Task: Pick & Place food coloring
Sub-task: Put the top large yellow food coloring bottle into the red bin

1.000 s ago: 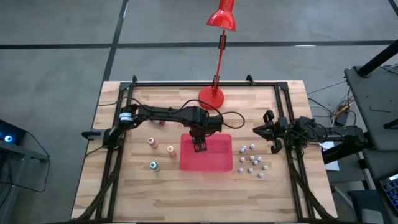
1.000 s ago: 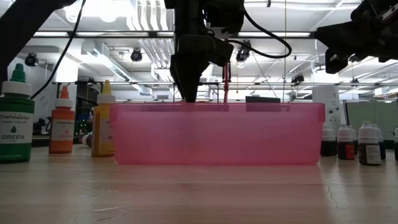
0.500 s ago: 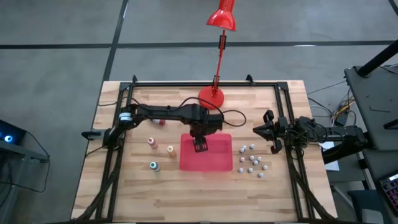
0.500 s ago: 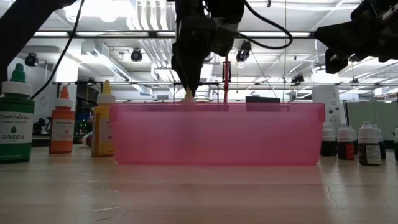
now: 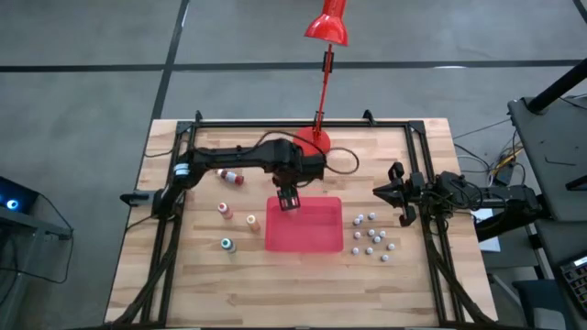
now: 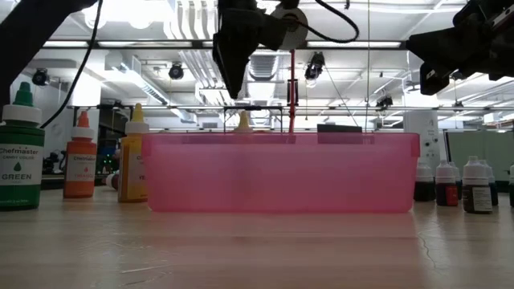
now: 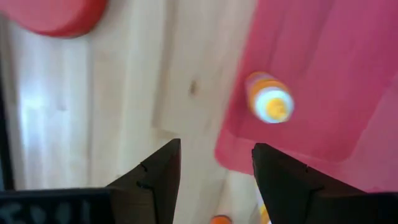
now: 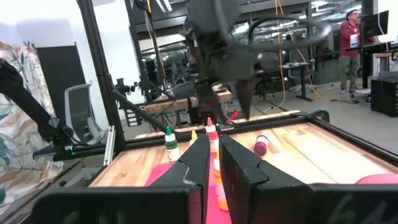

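My left gripper (image 5: 287,198) hangs open above the far left corner of the red tray (image 5: 321,240). Below it, a small pale bottle with an orange-yellow cap (image 7: 269,103) stands on its base inside that corner. Its tip (image 6: 242,121) shows just over the tray's rim, under my left gripper (image 6: 233,80). Three more bottles stand upright on the table left of the tray: one (image 5: 223,209), another (image 5: 251,220), and a green-capped one (image 5: 227,244). A red-capped bottle (image 5: 232,177) lies on its side farther back. My right gripper (image 5: 393,194) waits, shut, at the table's right edge.
A red desk lamp's base (image 5: 312,144) stands just beyond the tray, and its pole rises behind my left arm. Several small white-capped vials (image 5: 371,235) are scattered right of the tray. Black frame rails run along the table's left, right and far edges.
My left gripper has risen out of the tray and drawn toward the table's far left. The orange-yellow-capped bottle has stayed standing in the tray, free of the fingers.
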Action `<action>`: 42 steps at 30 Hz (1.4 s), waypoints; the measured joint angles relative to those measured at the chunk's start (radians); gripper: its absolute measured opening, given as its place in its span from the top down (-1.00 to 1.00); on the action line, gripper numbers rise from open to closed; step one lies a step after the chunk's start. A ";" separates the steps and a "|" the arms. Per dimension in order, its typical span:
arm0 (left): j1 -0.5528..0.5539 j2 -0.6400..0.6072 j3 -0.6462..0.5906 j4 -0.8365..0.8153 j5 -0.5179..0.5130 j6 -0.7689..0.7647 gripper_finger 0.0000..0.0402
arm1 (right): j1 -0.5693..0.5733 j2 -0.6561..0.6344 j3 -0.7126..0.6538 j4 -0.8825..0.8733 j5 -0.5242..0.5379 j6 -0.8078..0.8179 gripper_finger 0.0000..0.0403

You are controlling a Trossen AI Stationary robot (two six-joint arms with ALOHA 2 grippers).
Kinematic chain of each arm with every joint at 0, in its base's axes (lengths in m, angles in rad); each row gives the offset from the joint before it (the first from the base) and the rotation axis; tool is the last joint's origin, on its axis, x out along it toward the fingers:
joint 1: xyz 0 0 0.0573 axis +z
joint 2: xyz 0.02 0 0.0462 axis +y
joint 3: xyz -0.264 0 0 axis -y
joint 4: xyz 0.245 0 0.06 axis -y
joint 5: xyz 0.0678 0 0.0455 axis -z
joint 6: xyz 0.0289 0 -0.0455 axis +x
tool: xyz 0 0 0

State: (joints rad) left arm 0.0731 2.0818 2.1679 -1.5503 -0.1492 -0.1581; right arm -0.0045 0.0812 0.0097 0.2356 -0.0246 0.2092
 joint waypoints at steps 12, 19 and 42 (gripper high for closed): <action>0.050 -0.171 -0.128 -0.010 -0.010 -0.066 0.15 | 0.000 0.000 0.000 0.000 -0.003 0.000 0.86; 0.027 -0.354 -0.312 0.065 -0.010 -0.164 0.15 | 0.000 0.000 0.000 0.000 -0.002 0.000 0.86; 0.003 -0.712 -0.738 0.292 0.048 -0.281 0.15 | 0.000 0.000 0.000 0.006 0.001 0.000 0.86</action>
State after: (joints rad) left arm 0.0757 1.3698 1.4300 -1.2583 -0.1009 -0.4395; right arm -0.0047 0.0814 0.0096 0.2420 -0.0238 0.2089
